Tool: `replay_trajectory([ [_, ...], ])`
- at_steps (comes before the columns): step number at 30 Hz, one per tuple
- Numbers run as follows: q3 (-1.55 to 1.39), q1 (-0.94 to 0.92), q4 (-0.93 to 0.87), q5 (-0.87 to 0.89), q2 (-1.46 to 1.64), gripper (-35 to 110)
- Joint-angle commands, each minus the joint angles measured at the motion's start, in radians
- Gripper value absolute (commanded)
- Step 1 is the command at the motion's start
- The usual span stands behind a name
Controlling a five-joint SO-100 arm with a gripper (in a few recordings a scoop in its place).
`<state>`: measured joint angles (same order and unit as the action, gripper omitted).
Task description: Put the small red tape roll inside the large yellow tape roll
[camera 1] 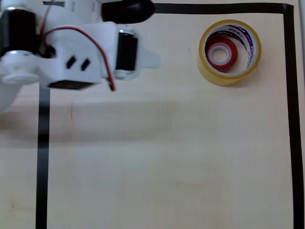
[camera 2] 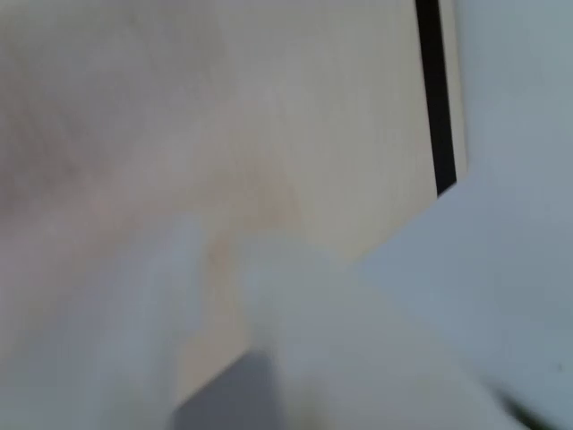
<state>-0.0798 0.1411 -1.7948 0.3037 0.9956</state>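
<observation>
The small red tape roll lies flat inside the large yellow tape roll, which rests on the table at the upper right of the overhead view. The red ring sits in the left part of the yellow roll's hole, with the striped white core around it. My white arm is folded at the upper left, and my gripper is well to the left of both rolls, holding nothing. In the blurred wrist view the gripper shows two pale fingers with only a thin slit between them over bare wood.
Black tape lines mark a rectangle on the light wooden table: one along the top, one down the right, one down the left. A black line also runs past the table's edge in the wrist view.
</observation>
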Motion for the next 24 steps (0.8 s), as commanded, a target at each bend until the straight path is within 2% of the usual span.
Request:
replay_trajectory([
  [1, -0.212, -0.005, -0.014, -0.017, 0.357, 0],
  [6, -0.623, -0.04, 0.032, -0.017, 0.664, 0],
  [10, -1.361, -0.048, 0.405, -0.017, 1.127, 0],
  [15, -1.94, -0.08, 0.635, -0.017, 1.462, 0],
  [18, -2.187, -0.1, 0.744, -0.017, 1.647, 0],
  [24, -2.516, -0.109, 0.811, -0.028, 1.962, 0],
])
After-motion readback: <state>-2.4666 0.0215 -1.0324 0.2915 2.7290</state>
